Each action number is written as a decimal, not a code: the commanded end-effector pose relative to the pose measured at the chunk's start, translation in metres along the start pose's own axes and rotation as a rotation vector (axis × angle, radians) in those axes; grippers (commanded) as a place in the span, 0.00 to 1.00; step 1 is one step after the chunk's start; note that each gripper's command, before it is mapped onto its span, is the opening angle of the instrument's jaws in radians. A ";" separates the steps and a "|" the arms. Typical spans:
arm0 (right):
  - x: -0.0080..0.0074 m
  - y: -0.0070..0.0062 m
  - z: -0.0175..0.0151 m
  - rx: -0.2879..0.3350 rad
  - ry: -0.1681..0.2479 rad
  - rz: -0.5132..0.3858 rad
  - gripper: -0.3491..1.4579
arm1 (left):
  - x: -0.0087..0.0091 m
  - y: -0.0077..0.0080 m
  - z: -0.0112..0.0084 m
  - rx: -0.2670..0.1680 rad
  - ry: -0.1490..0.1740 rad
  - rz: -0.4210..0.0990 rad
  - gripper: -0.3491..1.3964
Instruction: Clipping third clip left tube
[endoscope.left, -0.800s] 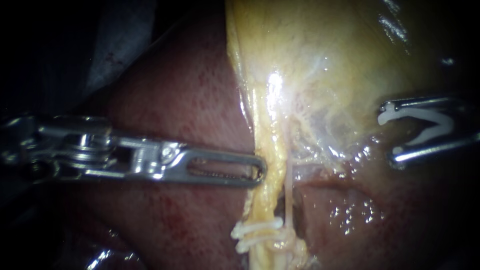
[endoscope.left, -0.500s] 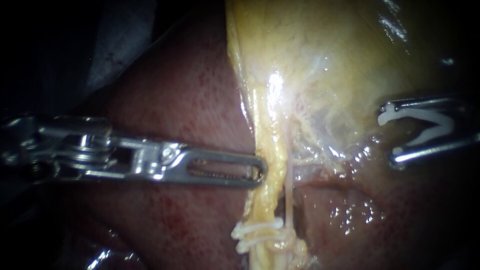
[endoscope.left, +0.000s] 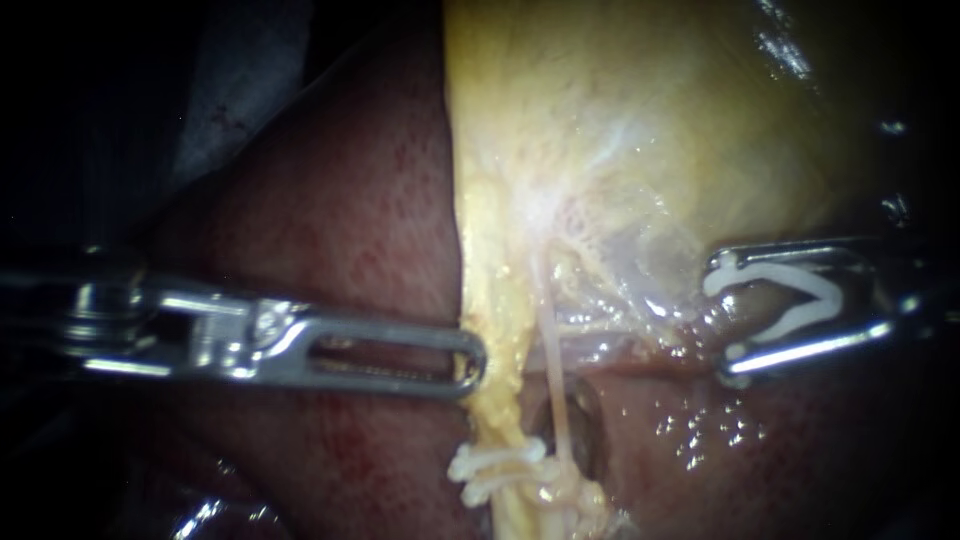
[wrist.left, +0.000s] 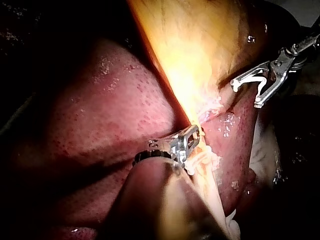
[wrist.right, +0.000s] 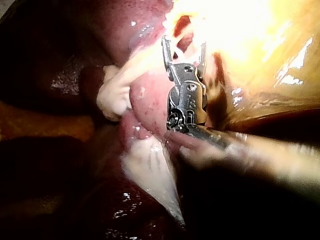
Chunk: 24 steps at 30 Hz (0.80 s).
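One clip (endoscope.left: 835, 297) in jaws of right instrument (endoscope.left: 722, 318), thin tube (endoscope.left: 553, 370) apart

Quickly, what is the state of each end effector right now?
Left instrument: closed on the yellow tube.
Right instrument: holding an open white plastic clip, jaws wide apart.

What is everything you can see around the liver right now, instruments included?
liver: one, dark red, beneath everything
gallbladder: one, yellow, over the liver, its edge running down the middle
tubes: two, a thick yellow one from the gallbladder down to the clips, and a thin pale one to its right
clips on yellow tube: two, white, close together at its lower end
loaded clip: one, white, open, apart from the tubes
left instrument: one, silver, tip at the yellow tube
right instrument: one, silver, jaws holding the loaded clip from both sides
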<state>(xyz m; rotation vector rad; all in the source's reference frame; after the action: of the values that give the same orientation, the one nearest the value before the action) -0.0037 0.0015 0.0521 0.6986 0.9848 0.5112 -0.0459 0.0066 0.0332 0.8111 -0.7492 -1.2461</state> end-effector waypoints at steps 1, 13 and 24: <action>-0.0002 -0.0002 0.0005 0.001 -0.002 -0.002 0.52 | -0.0001 -0.0001 -0.0004 0.000 -0.003 -0.002 0.00; -0.0030 -0.0022 0.0079 0.055 -0.030 0.004 0.52 | 0.0001 -0.0009 -0.0008 -0.001 -0.005 -0.005 0.00; -0.0041 -0.0022 0.0121 0.071 -0.042 0.014 0.52 | 0.0002 -0.0014 -0.0009 -0.001 -0.005 -0.006 0.00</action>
<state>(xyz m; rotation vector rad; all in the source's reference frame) 0.0055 -0.0064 0.0574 0.7774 0.9629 0.4705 -0.0458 0.0063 0.0316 0.8107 -0.7506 -1.2546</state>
